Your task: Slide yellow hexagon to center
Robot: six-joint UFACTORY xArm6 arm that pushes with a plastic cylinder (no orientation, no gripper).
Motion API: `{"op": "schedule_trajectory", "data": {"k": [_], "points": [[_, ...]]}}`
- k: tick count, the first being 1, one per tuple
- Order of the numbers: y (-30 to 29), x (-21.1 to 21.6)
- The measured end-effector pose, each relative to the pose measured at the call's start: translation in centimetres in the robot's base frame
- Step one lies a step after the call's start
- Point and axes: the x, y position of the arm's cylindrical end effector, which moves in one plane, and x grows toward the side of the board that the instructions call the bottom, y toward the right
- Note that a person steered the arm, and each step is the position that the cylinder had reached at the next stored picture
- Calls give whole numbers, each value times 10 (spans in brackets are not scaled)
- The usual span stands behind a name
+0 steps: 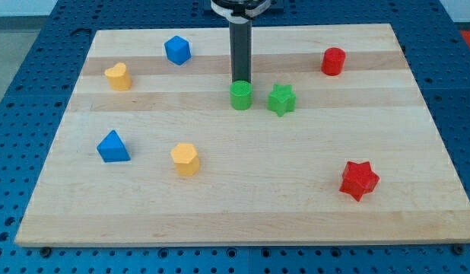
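The yellow hexagon (185, 158) lies on the wooden board (242, 221), left of and below the middle. My tip (240, 78) stands just above the middle of the board. It is right behind the green cylinder (241, 96), touching it or nearly so. The tip is well up and to the right of the yellow hexagon, far apart from it.
A green star (281, 100) sits just right of the green cylinder. A yellow heart-like block (119, 76) and a blue cube (177, 50) lie at upper left. A blue triangle (113, 147) is at left, a red cylinder (333, 61) at upper right, a red star (359, 180) at lower right.
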Motion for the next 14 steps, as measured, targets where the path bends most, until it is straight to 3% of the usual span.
{"op": "schedule_trajectory", "data": {"k": [3,4,7,8,9,10,11,13,14], "points": [[-39,-11],[-55,51],[-118,74],[-136,124],[-147,131],[-147,189],[-137,193],[-90,130],[-87,127]]}}
